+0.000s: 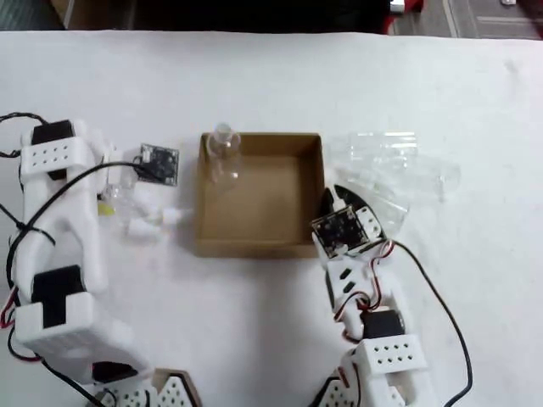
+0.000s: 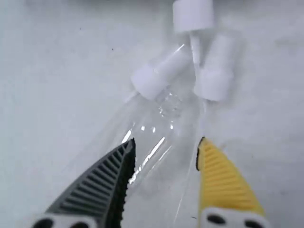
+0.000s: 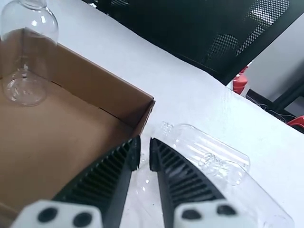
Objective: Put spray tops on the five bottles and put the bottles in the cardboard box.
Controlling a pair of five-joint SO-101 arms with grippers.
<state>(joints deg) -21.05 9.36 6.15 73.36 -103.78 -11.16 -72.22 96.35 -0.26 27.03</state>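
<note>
White table (image 1: 339, 76), left gripper (image 2: 166, 141) apart over bottle (image 2: 161, 114), right gripper (image 3: 144, 139) nearly together.

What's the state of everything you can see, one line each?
Left gripper: open.
Right gripper: shut.
Brown cardboard box: open, holding one bottle.
Clear plastic bottle in box: upright.
Clear bottle under left gripper: lying down, uncapped.
White spray tops: loose, not fitted.
Clear bottles right of box: lying down.

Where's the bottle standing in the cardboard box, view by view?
High view: bottle in the far left corner of the cardboard box.
Right wrist view: bottle standing against the box's wall.
Left wrist view: aimed at a loose bottle and spray tops instead.
Shared landmark: the box's rim.
</note>
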